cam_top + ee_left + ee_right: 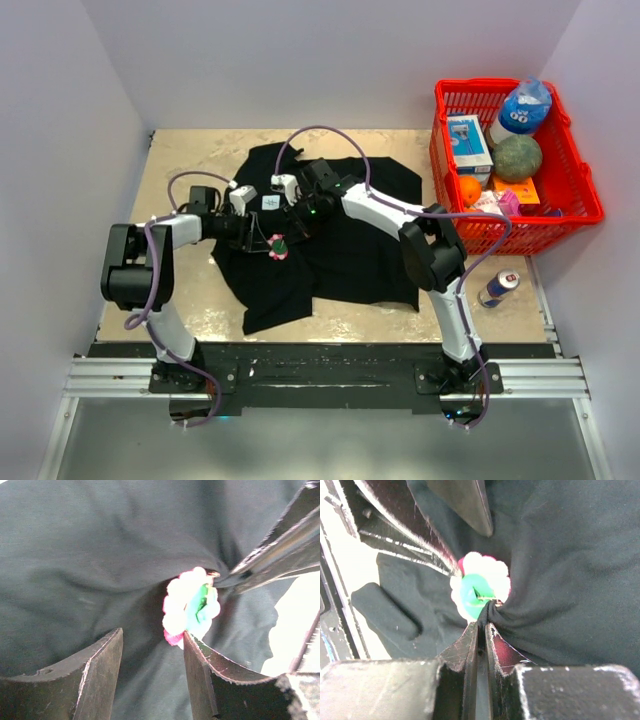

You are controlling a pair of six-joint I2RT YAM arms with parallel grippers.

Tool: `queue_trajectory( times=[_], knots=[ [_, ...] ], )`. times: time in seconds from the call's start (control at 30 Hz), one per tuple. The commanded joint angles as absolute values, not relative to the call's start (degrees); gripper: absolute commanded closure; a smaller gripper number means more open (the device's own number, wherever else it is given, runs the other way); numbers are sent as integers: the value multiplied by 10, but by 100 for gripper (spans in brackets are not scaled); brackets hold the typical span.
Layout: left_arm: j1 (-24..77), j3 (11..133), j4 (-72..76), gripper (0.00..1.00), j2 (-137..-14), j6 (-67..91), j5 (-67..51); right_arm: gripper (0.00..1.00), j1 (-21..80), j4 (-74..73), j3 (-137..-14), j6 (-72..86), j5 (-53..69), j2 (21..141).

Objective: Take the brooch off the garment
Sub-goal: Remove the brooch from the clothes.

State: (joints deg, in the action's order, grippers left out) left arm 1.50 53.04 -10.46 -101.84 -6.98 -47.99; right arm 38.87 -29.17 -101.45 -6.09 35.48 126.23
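Observation:
The garment, a black shirt, lies spread on the table. The brooch, a small pink and white flower cluster with a green back, sits on its left part. My right gripper is shut on a pinched fold of the garment right behind the brooch. My left gripper is open, and the brooch sits just past the tip of its right finger, not between the jaws. From above, the left gripper and the right gripper meet at the brooch.
A red basket at the right holds a bottle, a green ball, an orange and boxes. A can lies on the table near the right arm. White walls close off the back and sides.

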Motion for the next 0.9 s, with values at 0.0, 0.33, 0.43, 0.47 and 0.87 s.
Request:
queue_trajectory(
  times=[0.0,0.33,0.43,0.47,0.87],
  knots=[
    [18,543,-77,44,-1042,-24,-585,100,398,-294,-1040,-81,353,1235],
    [18,581,-124,44,-1089,-48,-649,100,407,-291,-1034,-82,340,1230],
    [17,581,-130,43,-1091,-50,-676,100,406,-293,-1036,-82,338,1231],
    [17,580,-133,44,-1093,-50,-694,100,406,-292,-1036,-83,337,1232],
    [19,586,-116,64,-1118,-24,-636,100,406,-289,-1034,-80,336,1233]
  ],
)
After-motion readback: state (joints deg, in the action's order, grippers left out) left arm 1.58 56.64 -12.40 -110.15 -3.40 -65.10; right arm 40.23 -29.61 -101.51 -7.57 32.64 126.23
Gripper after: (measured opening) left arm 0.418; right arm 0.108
